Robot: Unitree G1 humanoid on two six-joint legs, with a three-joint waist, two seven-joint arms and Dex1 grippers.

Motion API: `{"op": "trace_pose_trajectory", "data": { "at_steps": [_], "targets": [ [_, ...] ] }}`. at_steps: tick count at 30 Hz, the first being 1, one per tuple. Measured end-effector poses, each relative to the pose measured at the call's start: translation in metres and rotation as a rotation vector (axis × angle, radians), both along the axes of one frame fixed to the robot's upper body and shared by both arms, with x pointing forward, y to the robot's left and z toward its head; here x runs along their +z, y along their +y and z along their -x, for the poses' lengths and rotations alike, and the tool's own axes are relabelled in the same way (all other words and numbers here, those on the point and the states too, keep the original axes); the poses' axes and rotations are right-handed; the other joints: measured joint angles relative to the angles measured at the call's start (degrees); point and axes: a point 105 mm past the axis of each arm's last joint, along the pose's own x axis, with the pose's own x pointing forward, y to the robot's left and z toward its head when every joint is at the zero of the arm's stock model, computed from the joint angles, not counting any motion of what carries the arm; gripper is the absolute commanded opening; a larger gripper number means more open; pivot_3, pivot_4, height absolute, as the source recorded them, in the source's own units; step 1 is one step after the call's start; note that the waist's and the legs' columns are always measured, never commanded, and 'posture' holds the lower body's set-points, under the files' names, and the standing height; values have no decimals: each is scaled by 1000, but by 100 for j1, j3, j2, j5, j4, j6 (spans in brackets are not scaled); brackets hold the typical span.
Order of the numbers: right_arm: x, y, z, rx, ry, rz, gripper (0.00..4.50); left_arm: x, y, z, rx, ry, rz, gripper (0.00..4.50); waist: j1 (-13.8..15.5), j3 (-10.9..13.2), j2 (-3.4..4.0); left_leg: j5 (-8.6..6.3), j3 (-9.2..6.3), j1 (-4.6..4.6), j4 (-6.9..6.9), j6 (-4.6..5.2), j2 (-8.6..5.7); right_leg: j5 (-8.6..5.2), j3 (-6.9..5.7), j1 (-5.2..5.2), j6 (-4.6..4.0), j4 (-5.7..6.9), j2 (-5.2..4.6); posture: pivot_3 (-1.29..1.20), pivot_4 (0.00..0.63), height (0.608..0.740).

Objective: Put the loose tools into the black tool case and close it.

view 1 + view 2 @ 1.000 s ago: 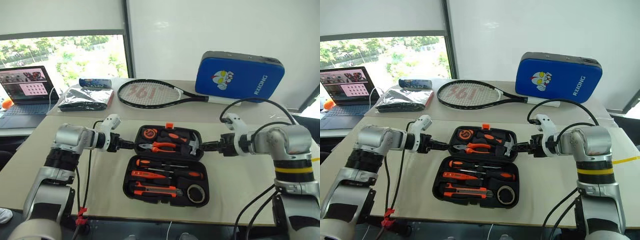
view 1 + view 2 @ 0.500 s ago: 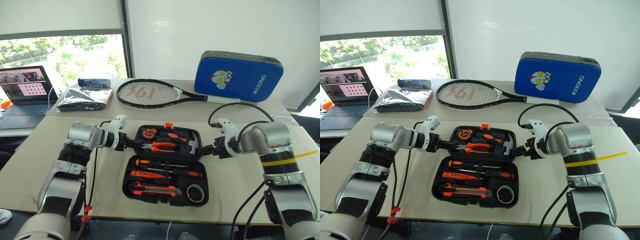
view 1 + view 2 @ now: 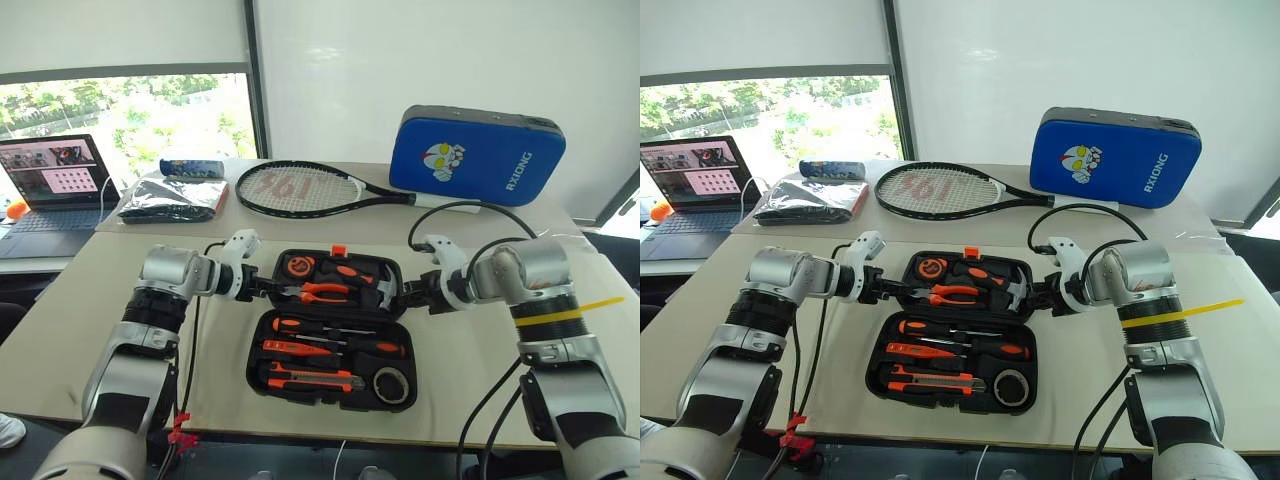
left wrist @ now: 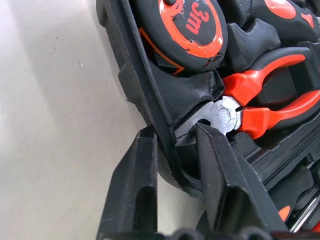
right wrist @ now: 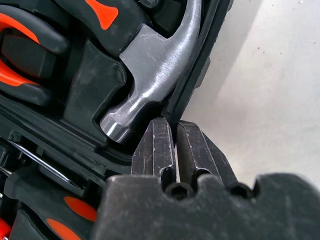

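Note:
The black tool case point(image 3: 300, 393) lies open and flat on the table. Its near half holds two orange-and-black screwdrivers point(image 3: 300, 326), an orange tester point(image 3: 290, 348), a utility knife point(image 3: 310, 379) and a round grey roll of tape. The far half holds pliers point(image 3: 325, 293), a hammer point(image 5: 150, 65) and an orange tape measure point(image 4: 192, 25). My left gripper point(image 3: 268, 288) is still open around the far half's left rim, one finger inside and one outside point(image 4: 135, 170). On the right rim beside the hammer head, my right gripper point(image 3: 404, 296) pinches the edge.
A tennis racket point(image 3: 300, 188) and a blue padded case point(image 3: 477, 153) lie on the table behind the tool case. A laptop point(image 3: 50, 185), a silvery bag point(image 3: 172, 198) and a blue can point(image 3: 190, 166) sit at the far left. Cables hang from both wrists.
Both grippers stood open at the sides of the case's far half; the right one has now closed on its rim, the left is still open around the left rim. The case has not moved.

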Motion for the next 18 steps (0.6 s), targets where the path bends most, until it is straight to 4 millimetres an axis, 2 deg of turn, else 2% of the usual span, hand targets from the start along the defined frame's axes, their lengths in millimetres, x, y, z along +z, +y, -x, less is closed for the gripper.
{"op": "trace_pose_trajectory", "data": {
  "at_steps": [18],
  "targets": [
    [-4,1,7,47,-150,-99,0,-6,13,9,20,-91,130,602,-66,0,0,0,-2,-7,-14,-1,1,1,0,-9,0,-5,-2,0,150,740]
  ]
}}
